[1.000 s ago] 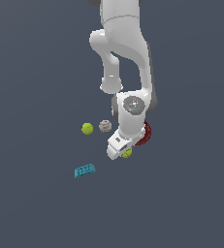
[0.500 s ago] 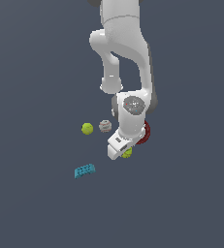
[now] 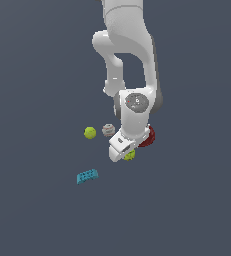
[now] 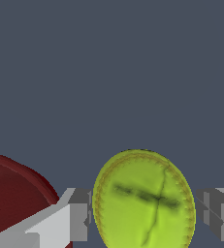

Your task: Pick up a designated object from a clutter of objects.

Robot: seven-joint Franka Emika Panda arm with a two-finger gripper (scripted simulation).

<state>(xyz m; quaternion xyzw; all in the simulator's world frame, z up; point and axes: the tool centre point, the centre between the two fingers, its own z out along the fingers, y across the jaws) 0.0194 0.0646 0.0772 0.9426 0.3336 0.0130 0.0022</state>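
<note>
The tennis ball (image 4: 143, 201), yellow-green with dark curved seam lines, sits between my two fingers in the wrist view. Both grey fingertips (image 4: 79, 220) press against its sides. My gripper (image 4: 143, 215) is shut on it. In the exterior view the gripper (image 3: 124, 150) is low over the floor, and the tennis ball (image 3: 131, 155) peeks out beside the white hand. The plain yellow-green ball (image 3: 90, 132) lies apart, toward the exterior view's left.
A dark red bowl (image 3: 150, 137) stands close behind the hand and also shows in the wrist view (image 4: 11, 198), beside one finger. A whitish-grey ball (image 3: 107, 130) lies near the arm. A teal studded block (image 3: 87, 176) lies in front, to the exterior view's left.
</note>
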